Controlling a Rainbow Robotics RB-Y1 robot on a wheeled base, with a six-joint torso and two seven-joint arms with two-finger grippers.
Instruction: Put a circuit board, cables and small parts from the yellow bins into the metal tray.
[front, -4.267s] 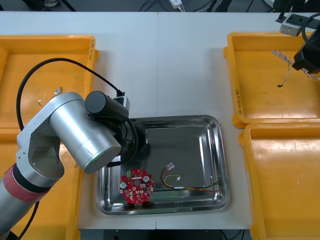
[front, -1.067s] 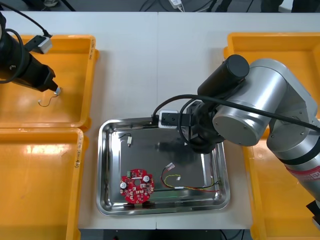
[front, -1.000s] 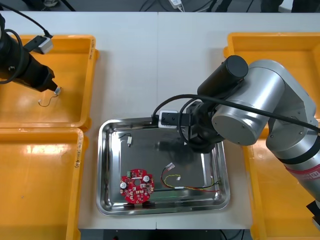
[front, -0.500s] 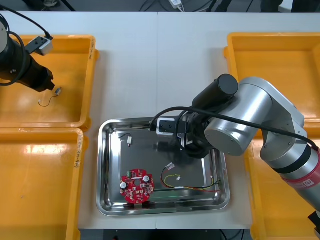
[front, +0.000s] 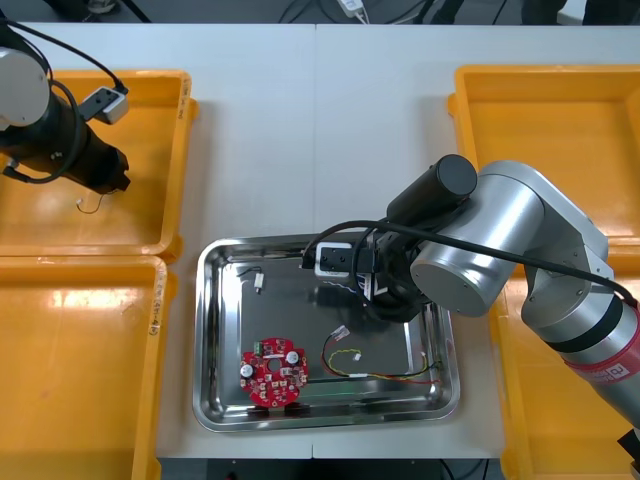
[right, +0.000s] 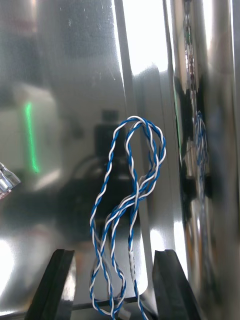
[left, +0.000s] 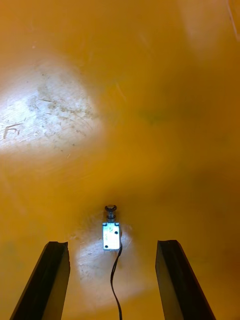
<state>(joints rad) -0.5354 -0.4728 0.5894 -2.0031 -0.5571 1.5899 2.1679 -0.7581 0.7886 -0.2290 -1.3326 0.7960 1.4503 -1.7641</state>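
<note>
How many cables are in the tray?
2. Red and yellow cable by the metal tray's near right corner; blue and white cable between the right gripper's open fingers. The arm may hide more.

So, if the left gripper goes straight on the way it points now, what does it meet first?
Most likely the small metal part, with its thin black wire, lying on the yellow bin's floor just ahead, in line with the gap of the open left gripper. Depth is unclear.
</note>
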